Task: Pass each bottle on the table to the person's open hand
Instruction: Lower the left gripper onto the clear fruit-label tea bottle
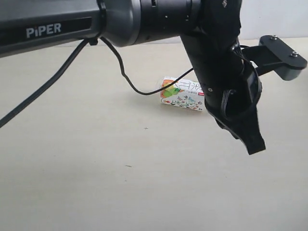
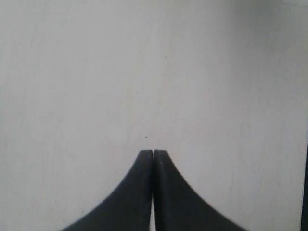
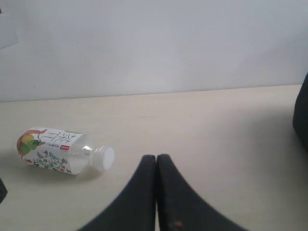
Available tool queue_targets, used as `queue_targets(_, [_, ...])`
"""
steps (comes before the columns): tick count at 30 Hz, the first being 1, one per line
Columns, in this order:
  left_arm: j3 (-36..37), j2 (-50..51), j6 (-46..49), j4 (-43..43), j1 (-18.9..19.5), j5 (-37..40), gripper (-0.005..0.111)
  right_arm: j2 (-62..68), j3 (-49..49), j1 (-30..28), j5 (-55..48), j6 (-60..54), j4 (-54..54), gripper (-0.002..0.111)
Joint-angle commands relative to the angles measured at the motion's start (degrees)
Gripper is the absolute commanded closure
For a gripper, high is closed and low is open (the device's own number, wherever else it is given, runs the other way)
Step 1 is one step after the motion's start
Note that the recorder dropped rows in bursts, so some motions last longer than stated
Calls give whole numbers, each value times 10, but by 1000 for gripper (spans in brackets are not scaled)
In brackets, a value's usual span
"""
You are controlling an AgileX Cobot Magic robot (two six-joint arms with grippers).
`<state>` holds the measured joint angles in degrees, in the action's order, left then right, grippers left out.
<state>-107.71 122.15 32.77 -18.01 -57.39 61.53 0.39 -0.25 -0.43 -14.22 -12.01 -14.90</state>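
One bottle point(image 1: 182, 95) lies on its side on the cream table point(image 1: 96, 168). It is clear, with a colourful fruit label. In the right wrist view the same bottle point(image 3: 53, 150) shows its white cap turned towards my right gripper point(image 3: 157, 157), which is shut, empty and a short way from it. A large black arm crosses the exterior view and hides the bottle's cap end. I take the gripper point(image 1: 254, 142) at that arm's tip for my left one. My left gripper point(image 2: 153, 152) is shut over bare table point(image 2: 96, 72). The other bottles and the person's hand are out of view.
A black cable point(image 1: 130, 82) hangs from the arm in front of the bottle. A pale wall point(image 3: 154, 43) stands behind the table's far edge. A dark part point(image 3: 301, 110) shows at the edge of the right wrist view.
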Motion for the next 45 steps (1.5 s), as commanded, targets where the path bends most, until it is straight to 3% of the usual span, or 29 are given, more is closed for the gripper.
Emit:
queue_targets(1, [2, -12, 17, -45, 32, 5, 107, -4, 3, 2, 2, 0, -1, 108])
queue_targets(13, [2, -13, 181, -76, 124, 23, 107, -4, 3, 2, 2, 0, -1, 108])
queue_targets(22, [2, -6, 197, -62, 152, 27, 107, -4, 3, 2, 2, 0, -1, 108])
queue_targets(27, [2, -6, 197, 41, 152, -42, 107, -4, 3, 2, 2, 0, -1, 108])
queue_targets(32, [2, -6, 204, 180, 155, -38, 107, -4, 3, 2, 2, 0, -1, 108])
queue_targets(34, [2, -6, 228, 198, 163, -39, 107, -4, 3, 2, 2, 0, -1, 108])
queue_targets(38, [2, -6, 328, 141, 198, -71, 107, -4, 3, 2, 2, 0, -1, 108])
queue_targets(45, [2, -5, 542, -85, 283, -112, 107, -4, 3, 2, 2, 0, -1, 108])
